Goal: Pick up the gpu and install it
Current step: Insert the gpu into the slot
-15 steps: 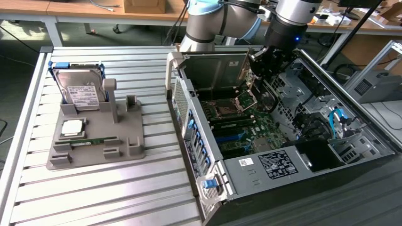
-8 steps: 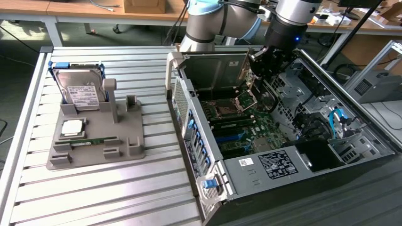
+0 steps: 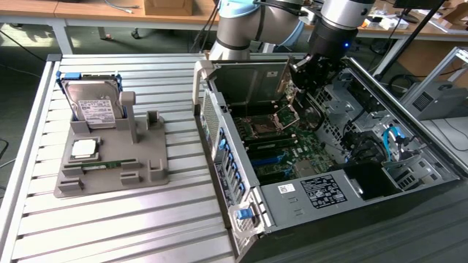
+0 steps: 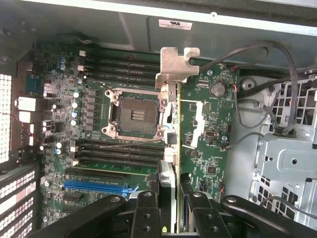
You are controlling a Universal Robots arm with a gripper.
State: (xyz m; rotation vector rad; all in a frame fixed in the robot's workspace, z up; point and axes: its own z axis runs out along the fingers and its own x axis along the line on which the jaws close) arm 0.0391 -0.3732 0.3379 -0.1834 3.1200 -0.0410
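Holding the gpu (image 4: 172, 99) edge-on, our end effector (image 4: 171, 198) has its fingers half closed on the card's faces. We see the gpu upright over the motherboard (image 4: 124, 114), inside the open computer case (image 3: 307, 197) on the tabletop (image 3: 109, 219).

This is a robotics lab or workshop, laid out for computer assembly work. A Universal Robots arm (image 3: 241, 27) reaches into an open PC tower (image 3: 292, 211) lying on its side, its hand (image 3: 301, 76) clamped on a gpu (image 4: 176, 64) above the bare motherboard (image 4: 124, 109). The surface (image 3: 109, 230) is slatted aluminium, and a grey moulded fixture (image 3: 139, 159) on it holds a hard drive (image 3: 95, 107) and a memory stick (image 3: 102, 164) in separate slots. Behind stand wooden workbenches (image 3: 87, 10) with loose cables (image 3: 120, 5), a cardboard box (image 3: 168, 6) and aluminium framing (image 3: 439, 68)
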